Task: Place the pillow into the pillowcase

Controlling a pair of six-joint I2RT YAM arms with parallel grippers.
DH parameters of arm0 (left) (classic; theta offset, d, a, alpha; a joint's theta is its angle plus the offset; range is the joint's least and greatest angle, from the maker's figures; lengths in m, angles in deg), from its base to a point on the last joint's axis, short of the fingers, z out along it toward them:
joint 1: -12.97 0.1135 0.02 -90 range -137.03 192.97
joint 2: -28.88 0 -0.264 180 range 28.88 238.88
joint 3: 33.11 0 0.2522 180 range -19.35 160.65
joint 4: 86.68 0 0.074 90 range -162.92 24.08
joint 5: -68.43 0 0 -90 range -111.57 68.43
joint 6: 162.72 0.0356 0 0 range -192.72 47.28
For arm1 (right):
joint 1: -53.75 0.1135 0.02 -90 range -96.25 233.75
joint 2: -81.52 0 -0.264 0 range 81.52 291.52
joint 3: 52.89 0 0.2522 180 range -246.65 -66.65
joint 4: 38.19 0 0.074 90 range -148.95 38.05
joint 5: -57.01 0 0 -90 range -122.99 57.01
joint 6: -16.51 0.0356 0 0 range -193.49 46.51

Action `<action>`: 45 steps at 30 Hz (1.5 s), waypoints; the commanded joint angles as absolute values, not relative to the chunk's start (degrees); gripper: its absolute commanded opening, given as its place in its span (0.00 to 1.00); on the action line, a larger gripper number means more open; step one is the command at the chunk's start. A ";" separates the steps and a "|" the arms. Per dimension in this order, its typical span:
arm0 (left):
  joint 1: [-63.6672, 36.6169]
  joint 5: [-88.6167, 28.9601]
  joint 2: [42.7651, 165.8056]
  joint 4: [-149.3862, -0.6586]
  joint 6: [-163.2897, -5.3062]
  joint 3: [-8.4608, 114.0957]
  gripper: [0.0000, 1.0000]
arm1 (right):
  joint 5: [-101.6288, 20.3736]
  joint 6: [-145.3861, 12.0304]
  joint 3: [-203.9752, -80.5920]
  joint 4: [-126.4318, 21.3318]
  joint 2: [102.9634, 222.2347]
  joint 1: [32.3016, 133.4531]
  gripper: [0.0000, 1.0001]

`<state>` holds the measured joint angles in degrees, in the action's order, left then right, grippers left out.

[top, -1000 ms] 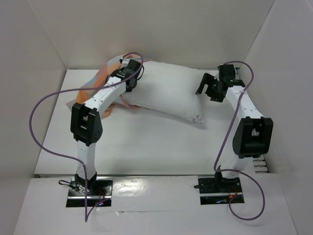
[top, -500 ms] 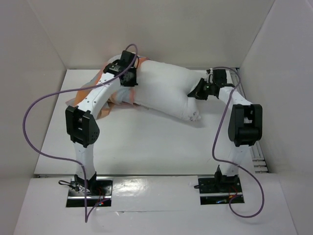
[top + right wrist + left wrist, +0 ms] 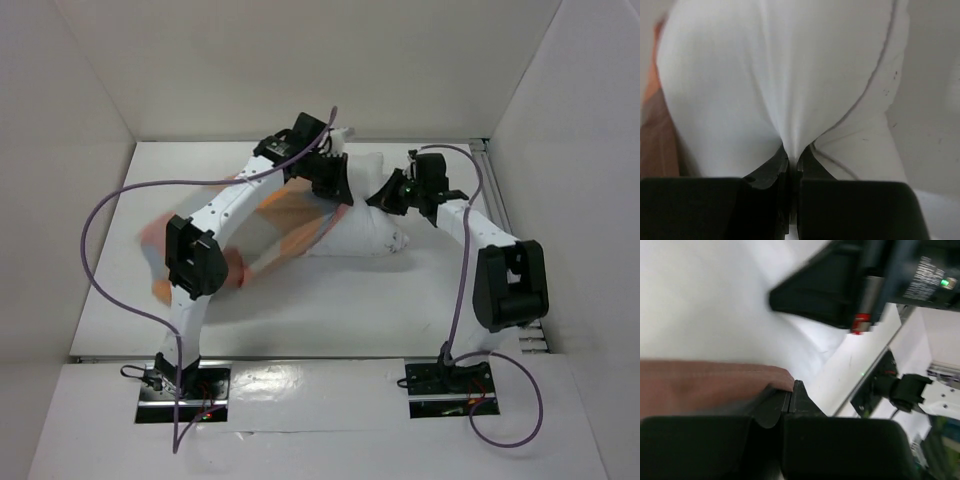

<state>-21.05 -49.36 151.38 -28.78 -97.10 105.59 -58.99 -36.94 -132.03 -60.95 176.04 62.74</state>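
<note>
My left end effector (image 3: 792,390) is clamped on an edge of the pillowcase (image 3: 705,385), with a thin fold of orange-tan cloth pinched flat between the jaws. My right end effector (image 3: 794,157) is clamped on a pucker of the pillow (image 3: 775,75), taking only its white cover close to a seamed end. The pillow lies toward the far side of the table (image 3: 300,300), between my two arms. The pillowcase is draped over its left part and trails back toward my left arm.

I judge the pillow light but bulky, soft and springy, so it will sag and bulge wherever I do not support it. A pinch of cover may slide over the filling, so a corner or the seam looks like the surer hold. The pillowcase should be limp and nearly weightless. Its mouth will not stay open by itself, so I would hold it at the hem of the opening.

The pillow is plump and plain white, with a thin grey seam line and a few dark specks. The pillowcase shows orange and tan panels, blurred in the top view
</note>
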 commanded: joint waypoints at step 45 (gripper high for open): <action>-12.16 -7.78 148.68 -6.21 -93.81 112.22 0.04 | -46.70 -46.33 -125.27 -81.57 154.37 67.99 1.00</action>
<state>-12.39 -10.15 149.17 -7.73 -93.71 109.33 -46.92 -46.12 -122.26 -81.93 154.90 68.23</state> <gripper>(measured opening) 0.074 0.997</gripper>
